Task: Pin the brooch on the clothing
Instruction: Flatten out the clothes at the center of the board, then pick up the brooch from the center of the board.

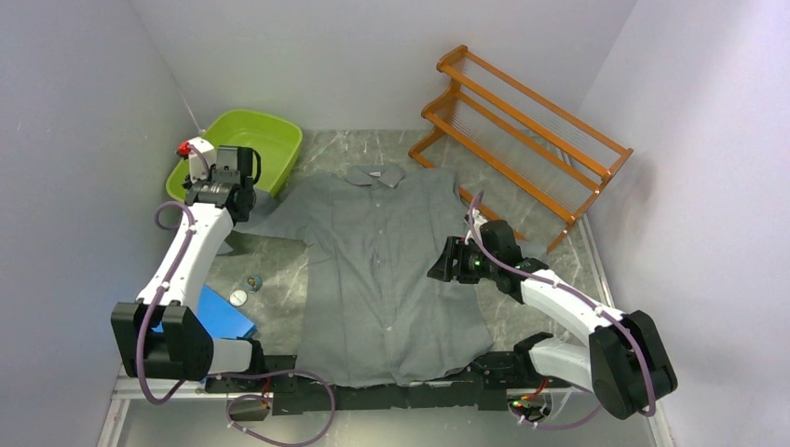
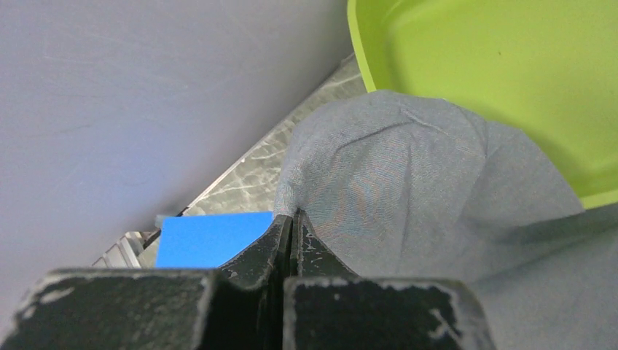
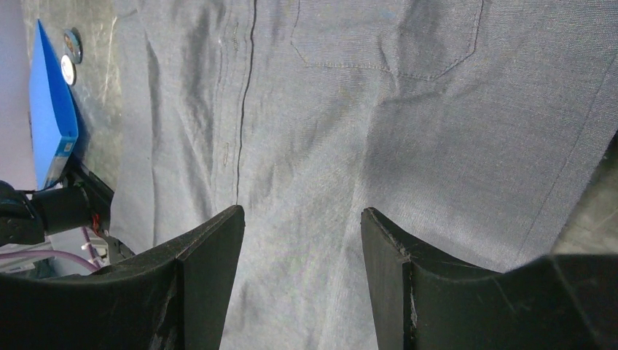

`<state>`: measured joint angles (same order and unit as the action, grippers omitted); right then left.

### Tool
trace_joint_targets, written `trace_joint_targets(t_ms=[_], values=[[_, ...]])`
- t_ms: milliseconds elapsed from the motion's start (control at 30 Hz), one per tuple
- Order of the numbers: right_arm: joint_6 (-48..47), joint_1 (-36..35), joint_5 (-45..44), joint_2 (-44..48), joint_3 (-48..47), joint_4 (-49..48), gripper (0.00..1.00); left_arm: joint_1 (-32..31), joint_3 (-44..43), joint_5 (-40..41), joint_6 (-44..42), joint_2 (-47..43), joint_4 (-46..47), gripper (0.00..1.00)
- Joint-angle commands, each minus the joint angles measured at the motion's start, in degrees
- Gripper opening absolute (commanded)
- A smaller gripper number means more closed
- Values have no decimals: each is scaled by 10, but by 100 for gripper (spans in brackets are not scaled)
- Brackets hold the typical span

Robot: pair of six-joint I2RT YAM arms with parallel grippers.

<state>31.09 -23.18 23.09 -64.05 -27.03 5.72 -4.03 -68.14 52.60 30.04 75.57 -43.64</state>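
Note:
The clothing point(image 1: 382, 270), a dark-grey collared shirt, lies flat mid-table with its collar at the far end. My left gripper point(image 1: 231, 212) is shut on the hem of the shirt's left sleeve point(image 2: 408, 175), beside the green basin; the fabric bunches right at its tips point(image 2: 293, 217). My right gripper point(image 1: 441, 268) hovers open over the shirt's right side, below the chest pocket point(image 3: 386, 36), with only cloth point(image 3: 328, 131) showing between its fingers point(image 3: 302, 226). Two small round discs point(image 1: 244, 290), apparently the brooch, lie on the table left of the shirt, also visible in the right wrist view point(image 3: 69, 52).
A green basin point(image 1: 270, 140) point(image 2: 495, 65) stands at the back left. A wooden rack point(image 1: 522, 130) stands at the back right. A blue box point(image 1: 219, 317) point(image 2: 208, 237) point(image 3: 51, 117) lies near the left arm's base. Walls close in on both sides.

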Motion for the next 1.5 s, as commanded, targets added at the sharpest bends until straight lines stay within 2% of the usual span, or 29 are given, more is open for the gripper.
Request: trace_joint_targets(t_ms=[0, 100, 200, 233, 267, 300, 333, 367, 467, 567, 733, 833, 933, 1033, 1133, 1233, 1367, 1467], values=[[1, 2, 11, -9, 2, -38, 64, 1, -4, 75, -20, 4, 13, 3], [0, 2, 13, -12, 3, -40, 64, 1, -25, 116, 35, 49, -45, 7], [-1, 2, 13, -12, 2, -38, 64, 1, -96, 147, 169, 115, -180, 21], [-3, 2, 13, -11, 1, -34, 64, 0, -119, 163, 197, 142, -224, 41], [-4, 2, 12, -9, 0, -31, 64, 1, -148, 176, 277, 171, -292, 60], [-5, 2, 9, -6, 0, -28, 64, -2, -182, 184, 363, 201, -383, 75], [-6, 2, 7, -4, 0, -26, 64, -7, -219, 193, 460, 232, -484, 88], [-5, 2, 6, -2, 0, -24, 64, -14, -235, 204, 466, 257, -522, 94], [-6, 3, 4, 5, 2, -23, 64, -37, -234, 199, 474, 273, -528, 94], [-8, 2, 2, 7, 0, -18, 64, -45, -205, 172, 502, 233, -525, 95], [-12, 3, -2, 9, 0, -18, 64, -68, -127, 108, 351, 119, -378, 95], [-10, 3, 2, 2, -1, -27, 64, -68, -48, 16, 231, 10, -235, 95], [-9, 3, 8, -4, -2, -32, 64, -68, 50, -125, 127, -113, -83, 95], [-11, 3, 7, -2, -2, -31, 64, -68, 149, -286, 90, -226, 13, 95], [-12, 3, 1, 3, 0, -28, 64, -68, 212, -378, 115, -299, 37, 95], [-14, 3, 0, 6, 1, -24, 64, -68, 259, -423, 166, -336, -3, 95], [-15, 3, -2, 4, 4, -27, 64, -68, 297, -451, 219, -327, -51, 95], [-15, 2, 1, -1, 2, -33, 64, -67, 304, -450, 250, -298, -50, 95]])
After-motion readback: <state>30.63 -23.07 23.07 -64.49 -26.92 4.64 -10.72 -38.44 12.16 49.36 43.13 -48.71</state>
